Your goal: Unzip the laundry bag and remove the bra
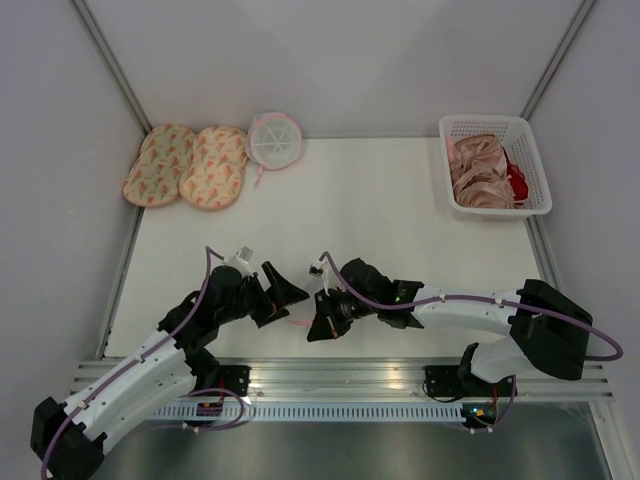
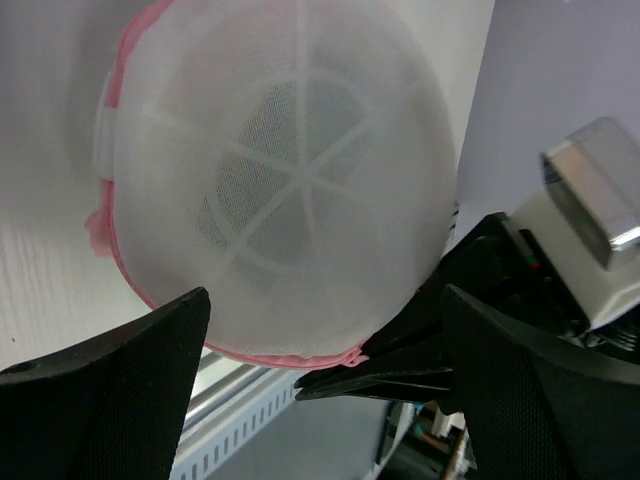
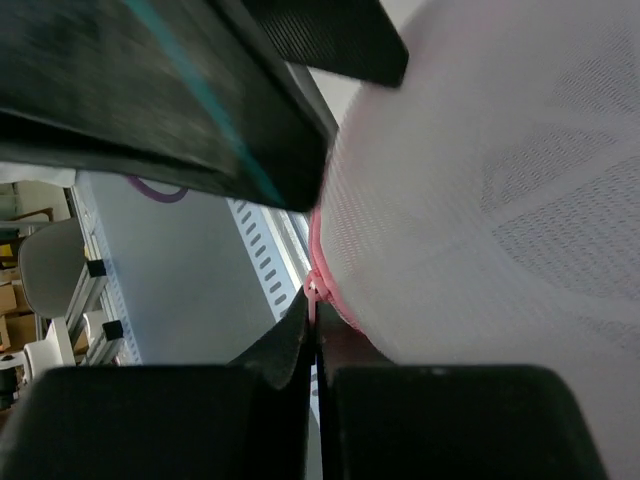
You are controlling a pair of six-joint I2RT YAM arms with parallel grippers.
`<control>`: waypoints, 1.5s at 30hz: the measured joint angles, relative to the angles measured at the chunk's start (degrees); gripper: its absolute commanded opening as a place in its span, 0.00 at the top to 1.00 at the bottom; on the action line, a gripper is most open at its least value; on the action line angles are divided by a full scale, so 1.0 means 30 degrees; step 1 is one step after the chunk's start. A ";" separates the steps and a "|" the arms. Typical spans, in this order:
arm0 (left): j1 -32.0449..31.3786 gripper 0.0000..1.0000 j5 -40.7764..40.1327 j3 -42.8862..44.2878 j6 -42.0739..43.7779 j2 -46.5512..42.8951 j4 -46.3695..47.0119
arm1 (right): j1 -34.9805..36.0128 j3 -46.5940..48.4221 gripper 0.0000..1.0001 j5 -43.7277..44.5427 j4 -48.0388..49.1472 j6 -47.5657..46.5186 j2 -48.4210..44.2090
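Near the table's (image 1: 380, 200) near edge, a little left of middle: the bag (image 2: 290, 160), caught between both claws. Right claw (image 3: 313, 305) clenched on the zip pull (image 3: 316, 287), fingers pressed flat together with the pink tab nipped at their tips. Left claw (image 2: 325, 292) released and spread wide, one finger to each side of the bag's lower rim. Touching the mesh or merely bracketing it, impossible to tell. No plain sight of the bra; only a grey shade (image 2: 300, 180) behind the dome's mesh, too veiled to name.

Looks like the unzipping step, hardly begun: pink edging (image 2: 290, 356) broken only by a whitish stretch at the rim's left side.

Hinges on one relation — bag body lying leftward from the right claw, toward the table's left edge, with the pull at the point of the rim nearest that claw. No long axis to speak of in a round pouch; instead a curved track, running away from the clenched tips around the dome's edge. Calls for a pull along that curve, not straight off toward the right edge — or else drags the whole bag. Nearer to the bag's body: the left arm, so likely the one to pin it while the right runs the zip.
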 measured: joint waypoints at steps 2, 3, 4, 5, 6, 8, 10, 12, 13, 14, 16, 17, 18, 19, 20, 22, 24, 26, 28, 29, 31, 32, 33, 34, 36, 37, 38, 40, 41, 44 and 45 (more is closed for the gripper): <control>0.0000 0.00 0.0903 -0.1035 -0.1027 0.0022 0.0561 | 0.0007 0.0051 1.00 -0.0233 0.0197 -0.0007 0.0160; 0.0000 0.00 0.1282 -0.1472 -0.1472 0.0015 0.0816 | 0.0000 0.0051 1.00 -0.0255 0.0197 -0.0022 0.0182; 0.0000 0.01 0.1632 -0.1785 -0.1851 0.0000 0.1013 | 0.0000 0.0051 1.00 -0.0233 0.0168 -0.0051 0.0182; 0.0000 0.01 0.1858 -0.1916 -0.2113 0.0000 0.1078 | 0.0000 0.0058 1.00 -0.0160 0.0153 -0.0080 0.0182; 0.0000 0.01 0.2142 -0.1945 -0.2419 0.0000 0.1100 | 0.0000 0.0058 1.00 -0.0073 0.0095 -0.0117 0.0182; 0.0000 0.01 0.2565 -0.1923 -0.2798 -0.0138 0.1268 | 0.0000 0.0095 1.00 0.0299 -0.0168 -0.0328 0.0182; 0.0000 0.01 0.2674 -0.1741 -0.2965 -0.0408 0.0954 | 0.0000 0.0189 0.99 0.0896 -0.0590 -0.0605 0.0182; 0.0000 0.01 0.2667 -0.1297 -0.3009 -0.0750 0.0306 | 0.0015 0.0328 0.99 0.1814 -0.1115 -0.0852 0.0182; 0.0000 0.01 0.2645 -0.0991 -0.3024 -0.0976 -0.0029 | 0.0022 0.0342 0.99 0.2266 -0.1297 -0.0940 0.0182; 0.0000 0.01 0.2616 -0.0721 -0.3024 -0.1239 -0.0291 | 0.0022 0.0342 1.00 0.2608 -0.1450 -0.0962 0.0168; 0.0000 0.01 0.2579 -0.0328 -0.3053 -0.1792 -0.0692 | 0.0022 0.0342 0.99 0.3657 -0.1858 -0.0962 0.0153; 0.0000 0.01 0.2528 -0.0219 -0.3111 -0.2098 -0.0911 | 0.0022 0.0342 1.00 0.4189 -0.2011 -0.0933 0.0153; 0.0000 0.01 0.2484 -0.0160 -0.3177 -0.2426 -0.1144 | 0.0022 0.0342 1.00 0.4750 -0.2142 -0.0896 0.0138; 0.0000 0.01 0.2470 -0.0160 -0.3293 -0.2703 -0.1326 | 0.0022 0.0342 1.00 0.5217 -0.2222 -0.0867 0.0117; 0.0000 0.01 0.2455 -0.0175 -0.3417 -0.2863 -0.1479 | 0.0022 0.0342 0.99 0.5719 -0.2237 -0.0780 0.0109; 0.0000 0.00 0.2426 -0.0379 -0.3738 -0.3198 -0.1712 | 0.0022 0.0335 1.00 0.6513 -0.2127 -0.0554 0.0095; 0.0000 0.00 0.2178 -0.0947 -0.4058 -0.3439 -0.1734 | 0.0022 0.0299 1.00 0.7104 -0.1807 -0.0328 0.0095; 0.0000 0.00 0.1800 -0.1880 -0.4437 -0.3534 -0.1639 | 0.0022 0.0291 1.00 0.7308 -0.1443 -0.0073 0.0095; 0.0000 0.00 0.1341 -0.2900 -0.4881 -0.3519 -0.1333 | 0.0022 0.0262 1.00 0.7300 -0.0918 0.0160 0.0095; 0.0000 0.00 0.1151 -0.3213 -0.5064 -0.3483 -0.1151 | 0.0022 0.0226 1.00 0.7249 -0.0634 0.0299 0.0095; 0.0000 0.00 0.0576 -0.3621 -0.5472 -0.3155 -0.0444 | 0.0022 0.0124 0.99 0.7140 -0.0109 0.0539 0.0095; 0.0000 0.00 0.0313 -0.3628 -0.5617 -0.2856 0.0109 | 0.0022 0.0058 1.00 0.7023 0.0146 0.0663 0.0095; 0.0000 0.00 -0.0036 -0.3614 -0.5705 -0.2477 0.0787 | 0.0022 -0.0022 1.00 0.6921 0.0393 0.0787 0.0095; 0.0000 0.00 -0.0262 -0.3461 -0.5748 -0.1974 0.1304 | 0.0036 -0.0095 1.00 0.6805 0.0583 0.0874 0.0095; 0.0000 0.00 -0.0794 -0.2943 -0.5807 -0.0707 0.2251 | 0.0080 -0.0233 1.00 0.6637 0.0860 0.1005 0.0095; 0.0000 0.00 -0.0954 -0.2696 -0.5814 -0.0197 0.2710 | 0.0131 -0.0284 0.99 0.6550 0.0976 0.1049 0.0095; 0.0000 0.00 -0.1122 -0.2433 -0.5829 0.0386 0.3388 | 0.0182 -0.0350 0.99 0.6477 0.1071 0.1086 0.0095; 0.0000 0.00 -0.1362 -0.2055 -0.5901 0.1399 0.4612 | 0.0291 -0.0539 0.99 0.6353 0.1348 0.1217 0.0087; 0.0000 0.00 -0.1435 -0.1902 -0.5923 0.1953 0.5173 | 0.0299 -0.0670 1.00 0.6324 0.1464 0.1297 0.0066; 0.0007 0.01 -0.1333 -0.1450 -0.5938 0.3701 0.6513 | 0.0342 -0.0998 0.99 0.6302 0.1472 0.1413 -0.0117; 0.0000 0.02 -0.1180 -0.1355 -0.5945 0.4226 0.6863 | 0.0342 -0.1078 1.00 0.6309 0.1472 0.1435 -0.0226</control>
